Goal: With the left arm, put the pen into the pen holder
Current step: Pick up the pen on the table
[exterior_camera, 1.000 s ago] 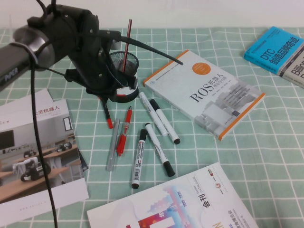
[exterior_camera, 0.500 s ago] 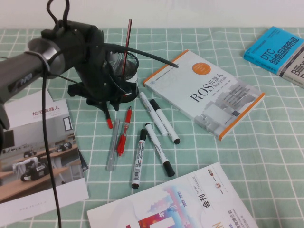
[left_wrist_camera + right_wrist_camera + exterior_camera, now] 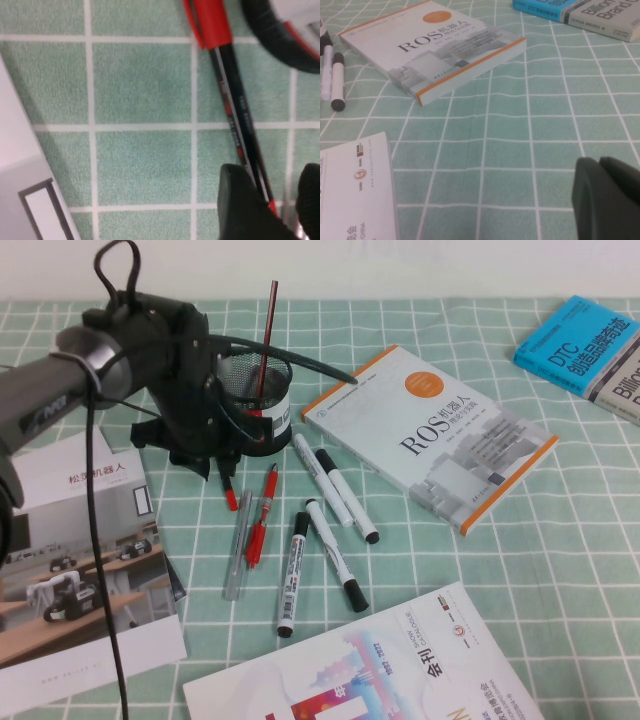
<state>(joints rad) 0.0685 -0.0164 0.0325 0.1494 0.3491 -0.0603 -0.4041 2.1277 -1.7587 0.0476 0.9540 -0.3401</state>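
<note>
The pen (image 3: 231,496), black-barrelled with red ends, lies on the green checked cloth just in front of the pen holder (image 3: 256,400), a black mesh cup with a thin dark-red stick (image 3: 268,330) standing in it. My left gripper (image 3: 213,455) hangs low over the pen and hides most of it in the high view. In the left wrist view the pen (image 3: 230,95) runs along the cloth and passes between the open gripper's (image 3: 280,200) two fingers (image 3: 240,210); the holder's base (image 3: 280,40) is close by. My right gripper (image 3: 607,200) is shut and empty above bare cloth.
A red pen with a clear barrel (image 3: 262,515), a grey pen (image 3: 238,545) and several black-and-white markers (image 3: 325,485) lie in front of the holder. A ROS book (image 3: 430,435), a blue book (image 3: 590,340), a brochure (image 3: 70,540) and a magazine (image 3: 370,670) lie around them.
My left gripper has shifted left and down, uncovering more of the pen holder, and now sits over the pen. The pen and the other items have not moved.
</note>
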